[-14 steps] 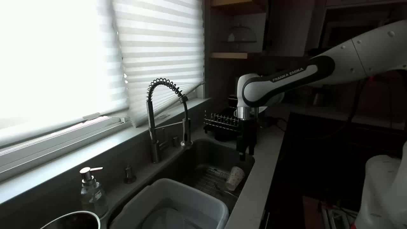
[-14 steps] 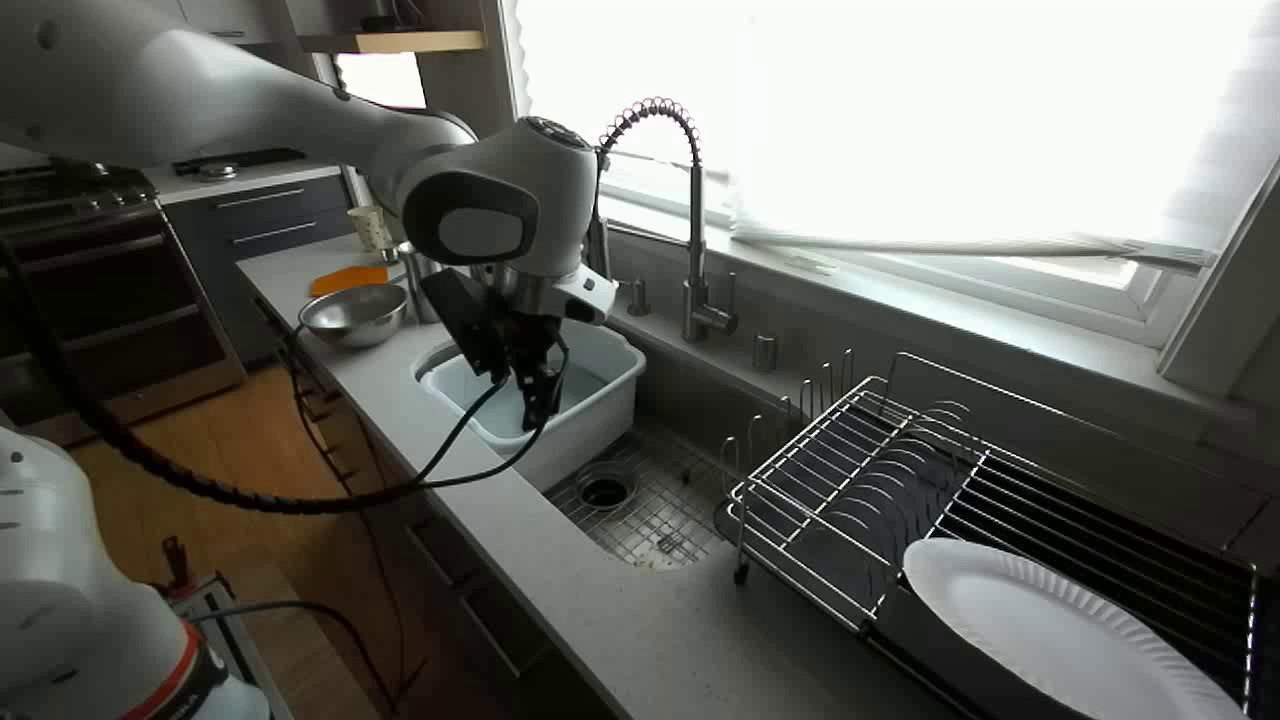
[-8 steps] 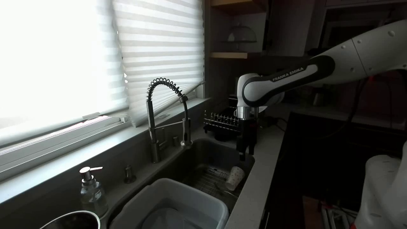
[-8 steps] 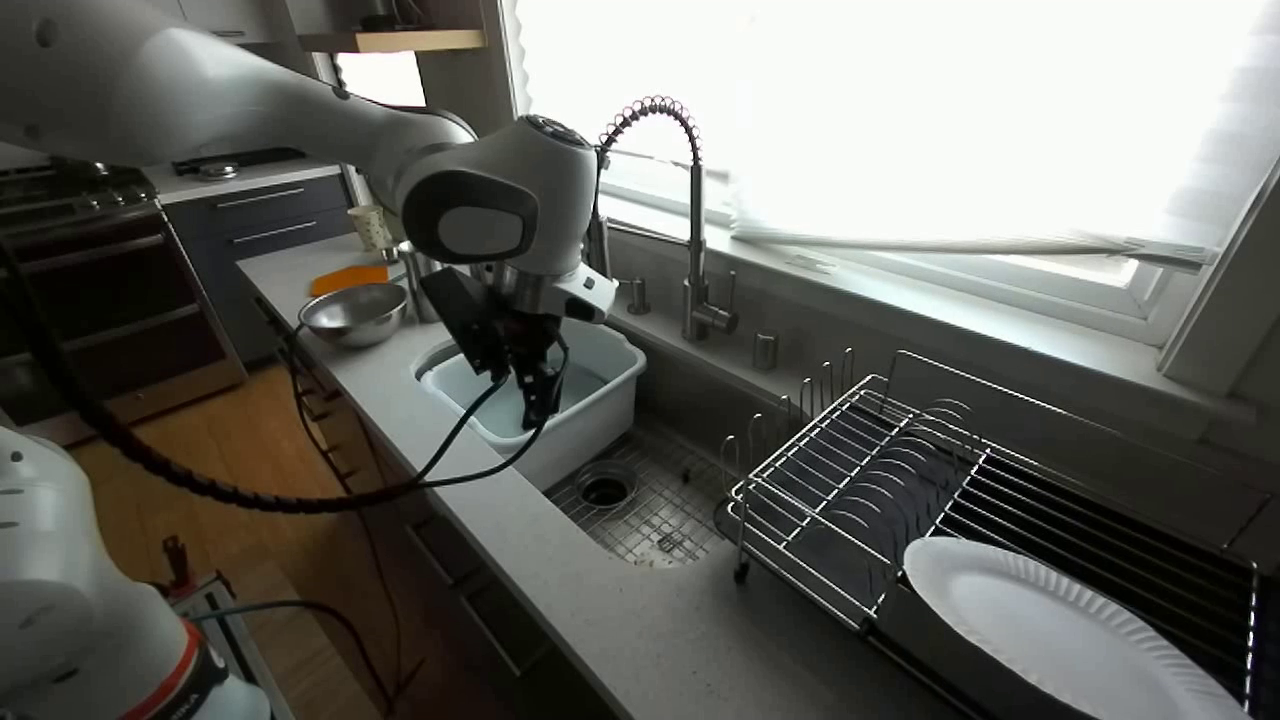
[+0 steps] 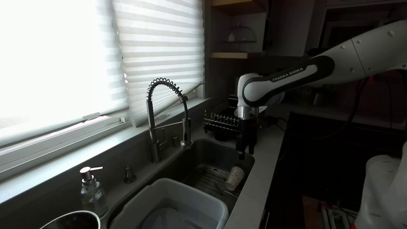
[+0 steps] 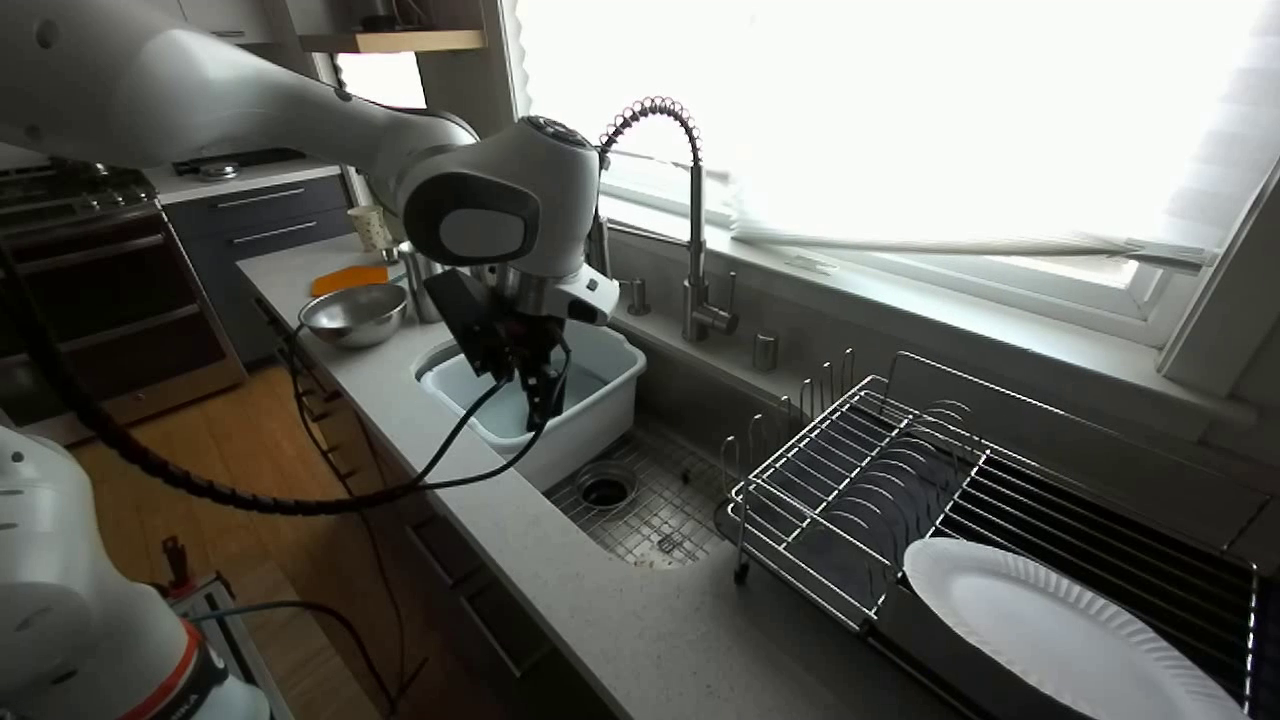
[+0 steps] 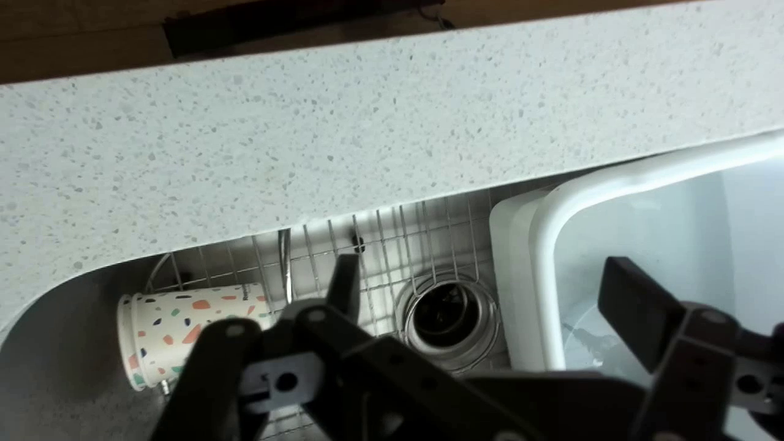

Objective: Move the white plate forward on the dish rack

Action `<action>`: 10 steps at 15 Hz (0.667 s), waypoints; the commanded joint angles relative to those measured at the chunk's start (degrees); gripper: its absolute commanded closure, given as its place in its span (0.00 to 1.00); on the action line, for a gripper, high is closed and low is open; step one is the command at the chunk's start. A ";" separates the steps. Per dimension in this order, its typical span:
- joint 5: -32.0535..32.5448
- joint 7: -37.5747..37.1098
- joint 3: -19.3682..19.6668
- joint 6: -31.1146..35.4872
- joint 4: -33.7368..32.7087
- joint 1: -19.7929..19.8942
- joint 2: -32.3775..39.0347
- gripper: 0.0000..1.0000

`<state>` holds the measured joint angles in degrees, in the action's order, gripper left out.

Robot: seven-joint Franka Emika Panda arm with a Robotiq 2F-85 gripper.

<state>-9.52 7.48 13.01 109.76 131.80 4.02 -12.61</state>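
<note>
The plate is set on the rack, down the front edge of the counter from the wide-spread, empty gripper.

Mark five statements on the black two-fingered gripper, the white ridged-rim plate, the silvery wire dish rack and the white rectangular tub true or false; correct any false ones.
1. The black gripper is open. True.
2. In an exterior view, the white plate hides part of the dish rack. True.
3. The black gripper is holding the white plate. False: its jaws stand apart and hold nothing.
4. The white tub sits in the grey sink. True.
5. The black gripper hangs above the dish rack. False: it hangs over the sink area.
</note>
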 commanded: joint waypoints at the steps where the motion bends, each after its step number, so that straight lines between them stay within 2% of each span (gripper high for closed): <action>1: 0.84 -2.68 1.80 5.51 -2.48 5.36 2.74 0.00; 5: 0.95 -3.08 6.11 11.48 -6.59 11.37 4.00 0.00; 6: 0.56 -4.87 6.83 11.07 -7.96 12.49 4.11 0.00; 7: 0.11 -7.66 7.13 7.47 -9.74 13.23 4.02 0.00; 8: 0.37 -3.50 6.61 10.05 -7.08 12.49 3.23 0.00; 10: 0.38 -3.45 7.02 9.74 -7.86 13.14 3.07 0.00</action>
<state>-9.07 3.95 20.28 119.67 124.13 16.86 -9.65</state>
